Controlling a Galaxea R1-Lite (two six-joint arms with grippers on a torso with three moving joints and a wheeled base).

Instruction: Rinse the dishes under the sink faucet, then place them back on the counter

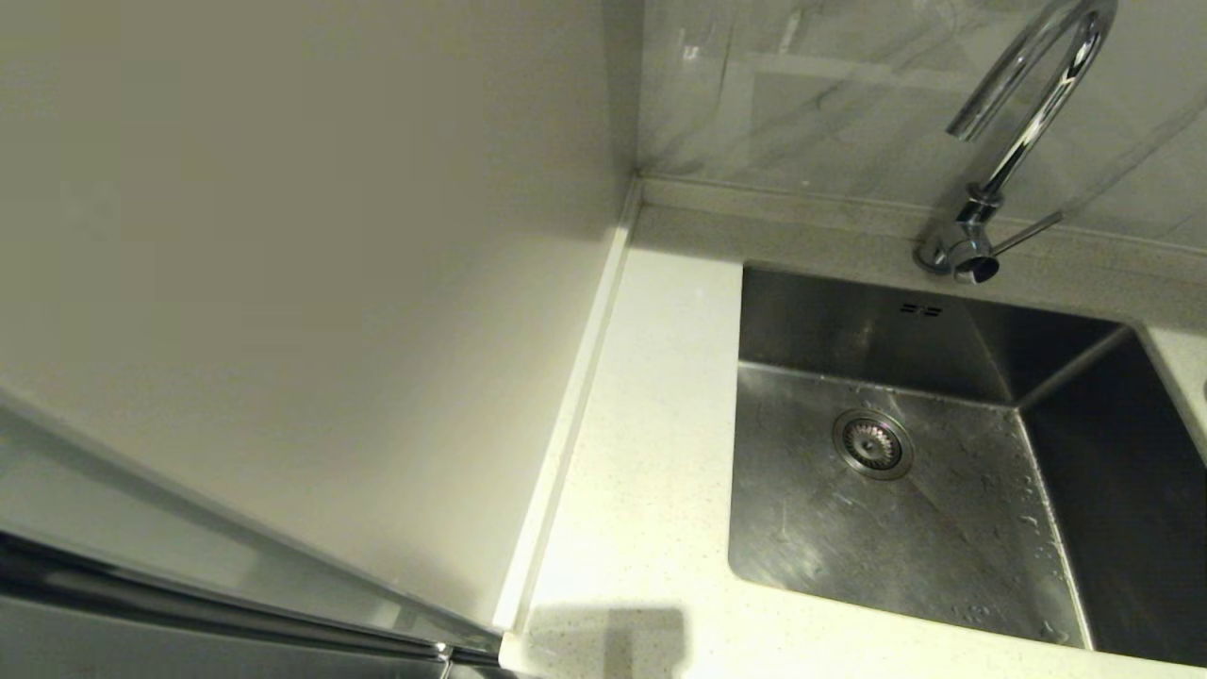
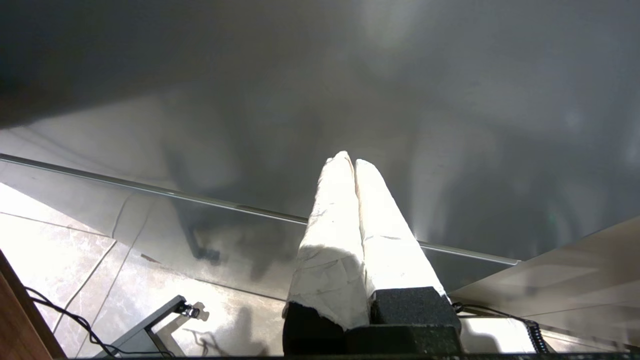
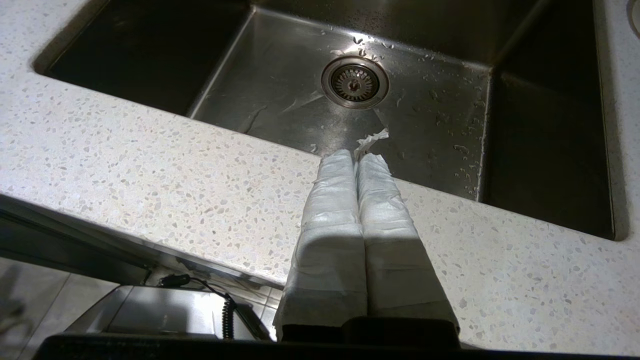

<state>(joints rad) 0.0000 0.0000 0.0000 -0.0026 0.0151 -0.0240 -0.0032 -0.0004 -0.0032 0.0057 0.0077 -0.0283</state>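
The sink [image 1: 943, 528] is a steel basin with water drops on its floor and a round drain [image 1: 872, 443]; nothing lies in it. Behind it stands the chrome sink faucet [image 1: 1028, 123] with its thin side lever [image 1: 1028, 233]; no water runs. The speckled counter [image 1: 651, 453] borders the basin. The dishes are out of view. My right gripper [image 3: 356, 156] is shut and empty, its white-wrapped fingers over the counter's [image 3: 150, 170] front strip, pointing towards the drain [image 3: 355, 82]. My left gripper [image 2: 352, 161] is shut and empty, low in front of a grey cabinet face. Neither arm shows in the head view.
A cream wall panel [image 1: 330, 283] rises left of the counter, with a marbled backsplash [image 1: 830, 94] behind the faucet. A curved pale rim [image 3: 636, 15] is cut off at the right wrist view's corner. Below the left gripper are floor tiles [image 2: 60, 235] and cables.
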